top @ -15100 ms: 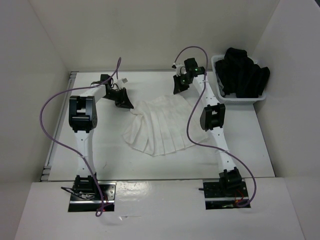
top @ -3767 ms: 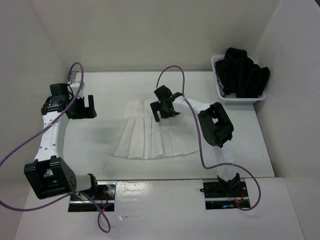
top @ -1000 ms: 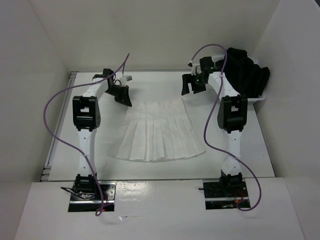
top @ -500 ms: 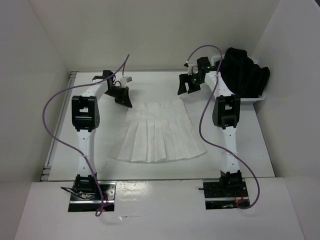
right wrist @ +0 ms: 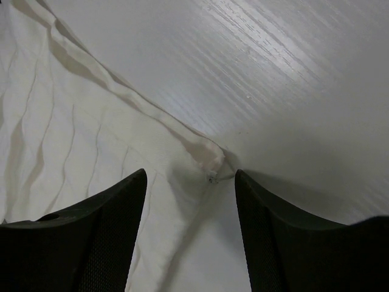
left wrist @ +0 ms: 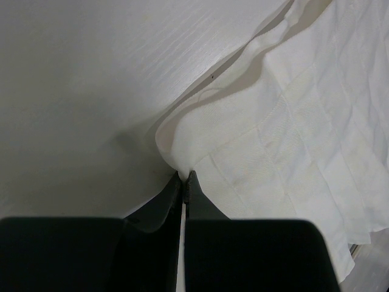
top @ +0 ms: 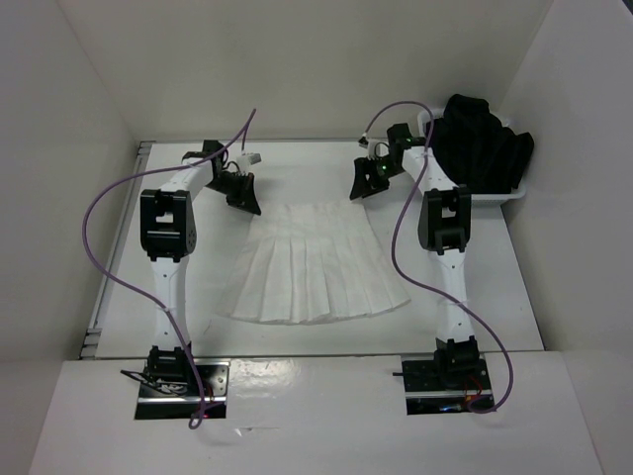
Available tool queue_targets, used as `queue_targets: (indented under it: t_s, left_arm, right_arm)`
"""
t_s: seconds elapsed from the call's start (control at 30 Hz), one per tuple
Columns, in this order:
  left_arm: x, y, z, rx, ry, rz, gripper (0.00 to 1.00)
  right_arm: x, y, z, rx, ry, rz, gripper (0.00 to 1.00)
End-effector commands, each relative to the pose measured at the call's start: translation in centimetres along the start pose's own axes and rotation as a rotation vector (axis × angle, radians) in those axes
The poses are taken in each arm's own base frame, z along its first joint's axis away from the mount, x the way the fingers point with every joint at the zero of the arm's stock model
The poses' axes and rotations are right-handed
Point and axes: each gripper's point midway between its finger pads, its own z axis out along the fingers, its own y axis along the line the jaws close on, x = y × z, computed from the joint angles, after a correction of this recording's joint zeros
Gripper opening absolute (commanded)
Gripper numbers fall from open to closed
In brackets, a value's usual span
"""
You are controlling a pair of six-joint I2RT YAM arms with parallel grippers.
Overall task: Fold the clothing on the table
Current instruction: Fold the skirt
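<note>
Top view: the white basket at the back right holds black garments. The clothing lies fanned out on the table. The left gripper is at its upper left corner. The right gripper has come down to the upper right corner since a second ago.

Left wrist: the left gripper has its tips pressed together, pinching the clothing.

Right wrist: the right gripper is spread astride the corner of the clothing, seemingly not yet touching it.
</note>
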Motion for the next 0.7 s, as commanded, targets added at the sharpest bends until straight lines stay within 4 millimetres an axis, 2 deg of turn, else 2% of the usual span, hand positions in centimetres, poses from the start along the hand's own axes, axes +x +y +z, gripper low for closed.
queue_targets:
  t_s: [0.0,0.13,0.43,0.47,0.57,0.67]
  left_arm:
    - [1.2,0.8,0.1,-0.048,0.040,0.001,0.00]
    - [1.2,0.8,0.1,-0.048,0.040,0.001,0.00]
    - [1.2,0.8,0.1,-0.048,0.040,0.001,0.00]
    - [1.3,0.9,0.1,-0.057,0.043,0.001,0.00]
    - [1.4,1.3,0.5,-0.056,0.047,-0.003,0.00]
    - [-0.2,1.2,-0.1,-0.063,0.025,0.028,0.00]
  right_arm:
    - [2.6,0.5,0.7,-0.031,0.070,0.020,0.65]
    - [3.1,0.5,1.0,-0.044,0.075,0.018,0.59]
    - [3.1,-0.1,1.4,-0.035,0.078,0.008,0.32]
    - [3.6,-0.2,1.7,-0.039,0.092,0.021,0.29]
    - [3.4,-0.5,1.8,-0.030,0.092,0.018,0.12]
    - [2.6,-0.9,1.6,-0.005,0.084,0.017,0.00]
